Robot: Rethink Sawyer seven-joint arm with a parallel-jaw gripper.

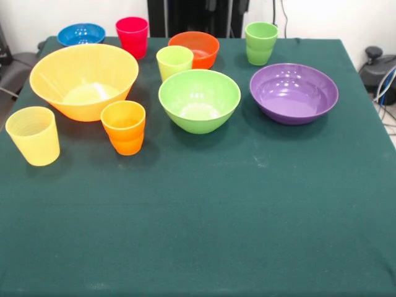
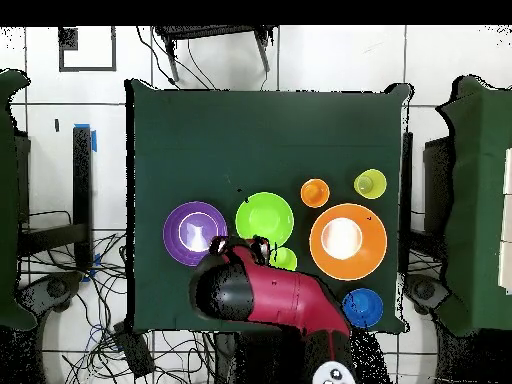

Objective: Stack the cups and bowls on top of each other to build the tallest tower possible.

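Nothing stacked yet: all ten pieces sit apart on the green table [image 1: 204,216], every one upright. Front view, far row from the left: blue bowl [image 1: 81,34], red cup [image 1: 132,36], orange bowl [image 1: 194,49], green cup [image 1: 260,43]. Middle row: big yellow bowl [image 1: 84,79] at left, lime cup [image 1: 174,62], lime bowl [image 1: 199,99] at centre, purple bowl [image 1: 294,93] at right. Nearest row, left side: pale yellow cup [image 1: 33,135] and orange cup [image 1: 124,127], the latter just beside the big yellow bowl.

Arm [image 2: 270,298] shows only in the overhead view, reaching from the base over the far-edge pieces. Its head hangs by the gap between purple and lime bowls; claw visible there, open and not holding anything. Front view shows no claw at all.

Likely base is the big yellow bowl, which lies well off to the side from the arm head, across the lime bowl. Bowls are round, so no long axis to line up with
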